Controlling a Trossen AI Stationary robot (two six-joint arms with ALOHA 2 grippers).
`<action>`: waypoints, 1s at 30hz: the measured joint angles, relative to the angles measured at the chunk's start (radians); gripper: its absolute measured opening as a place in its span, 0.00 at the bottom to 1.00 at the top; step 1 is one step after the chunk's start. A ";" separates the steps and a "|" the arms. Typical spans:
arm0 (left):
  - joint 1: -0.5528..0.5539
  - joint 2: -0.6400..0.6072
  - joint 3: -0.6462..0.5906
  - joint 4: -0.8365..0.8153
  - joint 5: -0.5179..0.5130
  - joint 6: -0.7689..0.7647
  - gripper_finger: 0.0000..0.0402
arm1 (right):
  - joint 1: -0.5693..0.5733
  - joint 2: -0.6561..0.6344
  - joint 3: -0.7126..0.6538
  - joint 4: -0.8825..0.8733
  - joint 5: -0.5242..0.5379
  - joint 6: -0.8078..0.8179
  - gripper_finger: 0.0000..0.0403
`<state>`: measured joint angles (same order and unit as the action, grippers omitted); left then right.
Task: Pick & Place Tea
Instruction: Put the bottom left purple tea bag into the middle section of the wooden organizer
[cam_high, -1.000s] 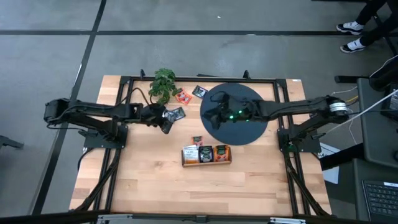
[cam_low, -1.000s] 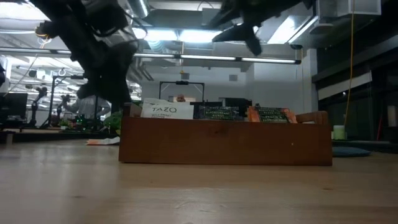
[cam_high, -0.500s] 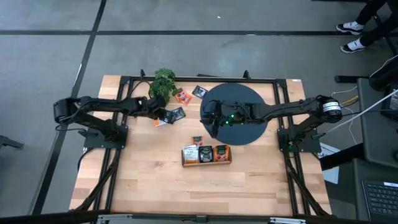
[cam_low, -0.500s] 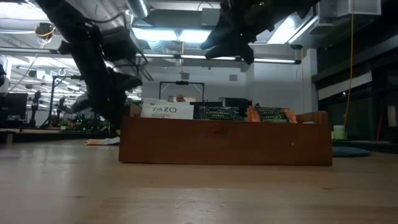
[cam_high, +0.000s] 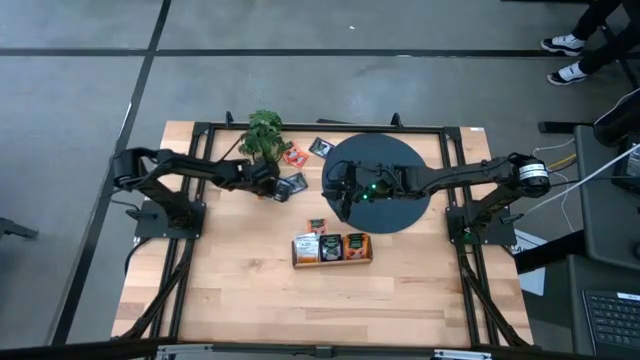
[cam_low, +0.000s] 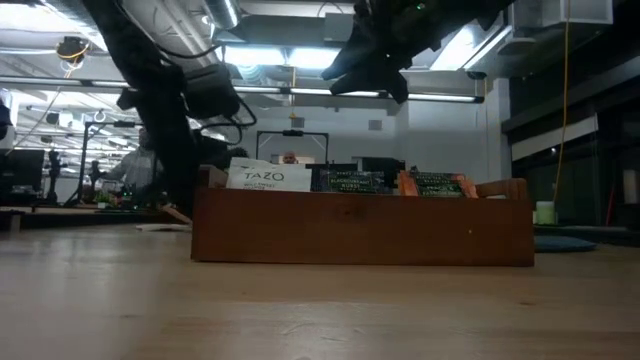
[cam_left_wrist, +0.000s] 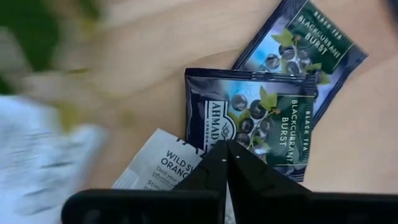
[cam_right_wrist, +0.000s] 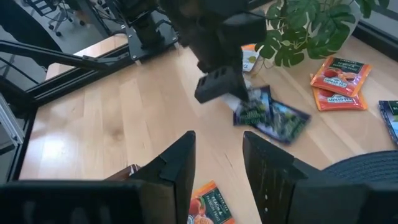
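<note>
Tea packets (cam_left_wrist: 258, 121) under closed left fingers (cam_left_wrist: 211, 168)

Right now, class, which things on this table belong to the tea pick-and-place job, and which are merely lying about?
Belonging to the job:
tea packets
wooden box holding sorted tea
left gripper, shut at the packets
right gripper, open above the disc

Lying about:
green plant
black disc

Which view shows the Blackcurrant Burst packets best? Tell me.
The left wrist view: both dark packets fill it, labels readable. The right wrist view shows them small, the high view as specks; in the low view I cannot find them.
</note>
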<state>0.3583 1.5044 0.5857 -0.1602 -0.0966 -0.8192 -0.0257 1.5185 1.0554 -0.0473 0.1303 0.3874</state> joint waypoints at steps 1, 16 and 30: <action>-0.010 0.013 0.000 0.044 0.003 -0.021 0.01 | 0.000 0.000 0.000 -0.001 0.000 0.000 0.34; -0.148 0.175 0.003 0.322 -0.019 -0.221 0.01 | -0.091 0.055 0.000 -0.087 -0.157 0.259 0.34; -0.159 0.181 0.010 0.334 -0.006 -0.203 0.01 | -0.107 0.294 0.000 0.099 -0.410 0.371 0.38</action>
<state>0.1991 1.6852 0.5953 0.1734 -0.1021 -1.0217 -0.1326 1.8127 1.0554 0.0517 -0.2802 0.7588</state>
